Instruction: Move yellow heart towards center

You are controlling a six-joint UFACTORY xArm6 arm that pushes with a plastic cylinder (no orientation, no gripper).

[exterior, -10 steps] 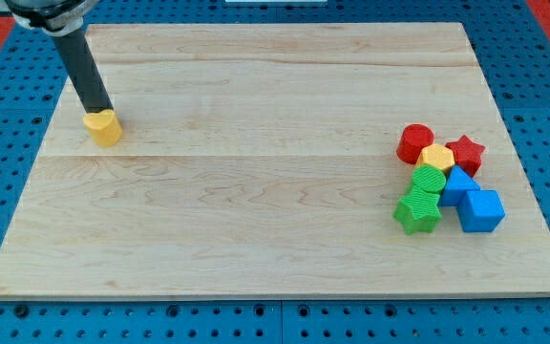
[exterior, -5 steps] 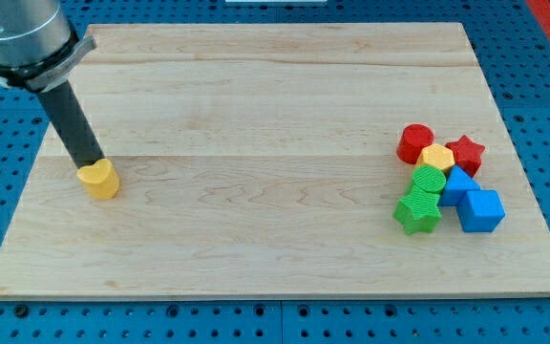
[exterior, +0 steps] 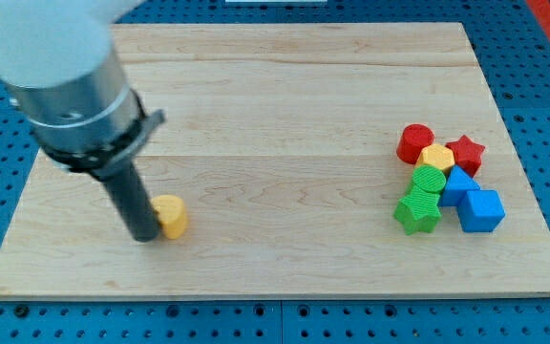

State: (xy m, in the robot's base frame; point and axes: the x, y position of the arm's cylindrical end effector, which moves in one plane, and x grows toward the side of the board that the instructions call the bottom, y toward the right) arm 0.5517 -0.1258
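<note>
The yellow heart (exterior: 171, 216) lies on the wooden board (exterior: 285, 105) at the view's lower left, well left of the board's centre. My tip (exterior: 145, 236) touches the heart's left side, with the dark rod rising up and to the left from it. The arm's body covers the board's upper left corner. The other blocks sit together at the view's right, far from my tip.
At the view's right a cluster holds a red cylinder (exterior: 414, 142), a yellow hexagon block (exterior: 437, 157), a red star (exterior: 465, 153), a green round block (exterior: 429, 179), a green star (exterior: 417, 210), a blue triangle block (exterior: 458, 182) and a blue cube (exterior: 481, 210).
My tip and the yellow heart moved from the board's upper left down and to the right; the heart now sits at the lower left, nearer the centre column.
</note>
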